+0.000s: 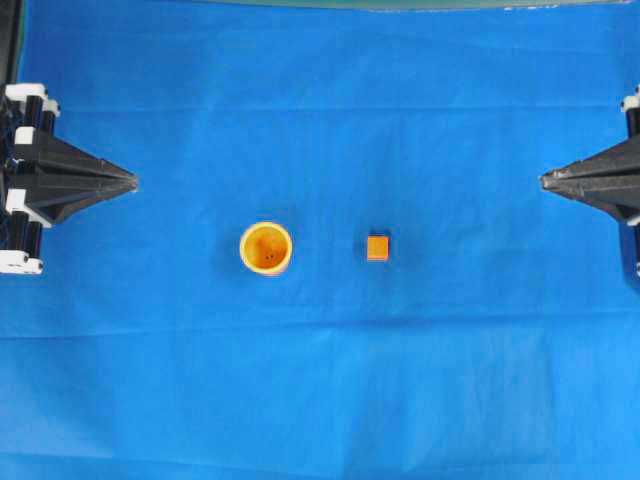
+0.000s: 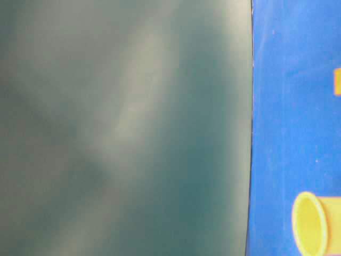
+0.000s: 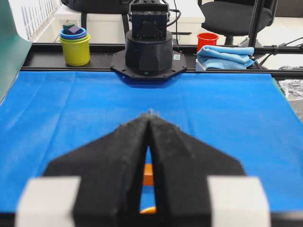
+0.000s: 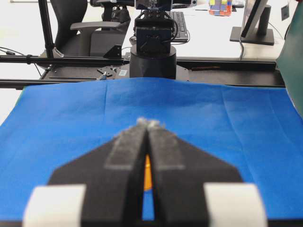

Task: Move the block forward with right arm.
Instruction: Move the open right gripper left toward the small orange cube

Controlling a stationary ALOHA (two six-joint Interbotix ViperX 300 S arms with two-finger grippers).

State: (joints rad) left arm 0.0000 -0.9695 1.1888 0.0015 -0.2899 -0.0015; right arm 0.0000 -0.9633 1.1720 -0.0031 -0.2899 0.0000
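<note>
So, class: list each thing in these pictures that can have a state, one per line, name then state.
block: resting flat on the blue cloth, not gripped
cup: upright, mouth open, apart from the block
left gripper: shut, empty, parked at its edge
right gripper: shut, empty, far from the block

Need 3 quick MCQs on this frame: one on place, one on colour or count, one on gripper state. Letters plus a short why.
1. In the overhead view, the block lies where relative to the cup?
A inside it
B to its right, apart
C touching its left side

2. The cloth on the table is which colour?
A blue
B red
C white

3. The right gripper is
A shut on the block
B wide open over the cup
C shut, at the table's edge

Key: 1 B, clear cloth shows between them. 2 A, blue in every view. 3 C, its fingers meet at a point far from both objects.
</note>
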